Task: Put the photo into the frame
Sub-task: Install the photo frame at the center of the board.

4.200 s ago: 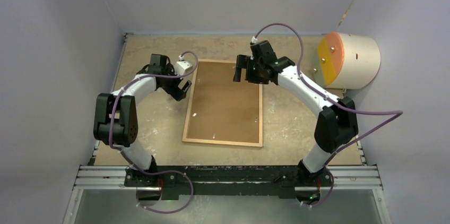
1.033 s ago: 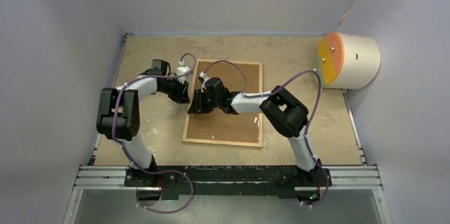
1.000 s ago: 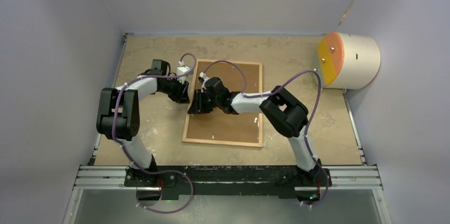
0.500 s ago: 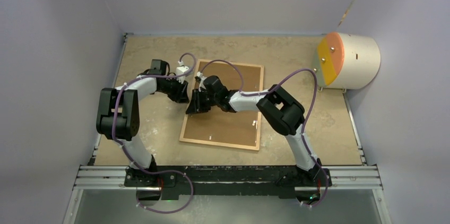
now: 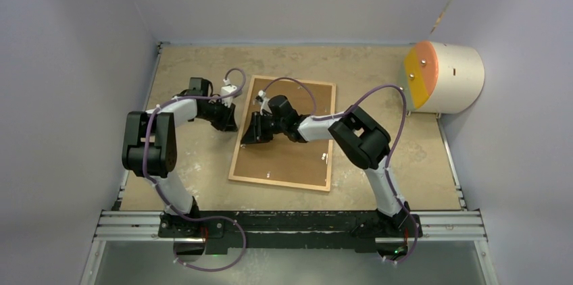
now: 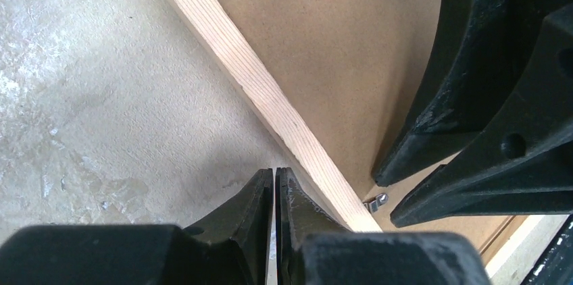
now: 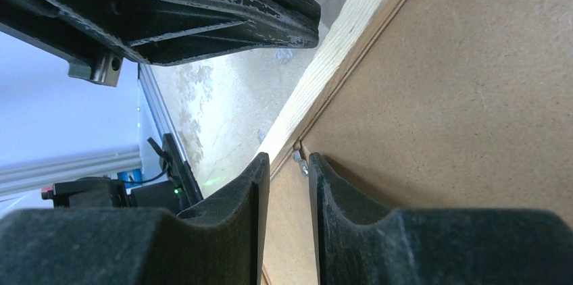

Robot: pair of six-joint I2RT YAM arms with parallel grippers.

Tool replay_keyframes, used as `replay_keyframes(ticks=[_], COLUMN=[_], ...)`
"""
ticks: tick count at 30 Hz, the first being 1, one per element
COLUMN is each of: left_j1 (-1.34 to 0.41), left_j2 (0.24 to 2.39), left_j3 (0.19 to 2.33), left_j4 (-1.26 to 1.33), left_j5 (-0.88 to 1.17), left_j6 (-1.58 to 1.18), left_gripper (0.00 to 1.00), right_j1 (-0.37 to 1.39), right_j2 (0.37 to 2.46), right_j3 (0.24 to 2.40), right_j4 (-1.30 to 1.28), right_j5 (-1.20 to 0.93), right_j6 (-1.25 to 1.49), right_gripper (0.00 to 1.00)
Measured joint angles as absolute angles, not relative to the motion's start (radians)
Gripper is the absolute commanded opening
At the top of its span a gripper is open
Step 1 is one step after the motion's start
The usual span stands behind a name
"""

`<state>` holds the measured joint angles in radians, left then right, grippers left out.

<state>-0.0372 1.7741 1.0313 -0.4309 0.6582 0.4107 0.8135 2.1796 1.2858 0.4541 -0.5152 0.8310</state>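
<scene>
- The frame [image 5: 278, 183] lies flat in the middle of the bench [image 5: 203, 160], back side up and slightly skewed. The brown backing board [image 5: 297, 153] fills it.
- The photo is not visible in any view, so its place cannot be told.
- The frame looks light and stiff. Its thin wooden strips and clear pane seem fragile and liable to slide on the bench, so it probably wants steadying at an edge strip rather than pressure on its middle.
- The board looks thin and rigid. It appears to be held by small retainers such as the metal tab [image 7: 298, 157] at the left strip, which is likely the point to work.
- The left fingers [image 6: 265, 187] are pressed fully together and hold nothing. Their tips rest low on the bench just outside the left strip, right beside it.
- The right fingers [image 7: 260, 175] stand a little apart above the board just inside that strip. The tab sits in the gap between their tips and is not visibly clamped.
</scene>
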Motion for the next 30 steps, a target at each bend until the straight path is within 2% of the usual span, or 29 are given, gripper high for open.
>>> replay_keyframes(ticks=[20, 30], left_j1=[-0.037, -0.035], left_j2=[1.788, 1.788], left_j3=[1.023, 1.023], left_j4=[-0.427, -0.437], left_j5=[0.658, 0.658], left_j6=[0.411, 0.411], left_gripper=[0.07, 0.05], right_j1=[0.851, 0.804], right_j2=[2.193, 2.186], right_j3=[1.322, 1.361], right_j4=[0.401, 0.326], right_j5=[-0.532, -0.570], right_j6=[0.799, 0.757], right_gripper=[0.27, 0.27])
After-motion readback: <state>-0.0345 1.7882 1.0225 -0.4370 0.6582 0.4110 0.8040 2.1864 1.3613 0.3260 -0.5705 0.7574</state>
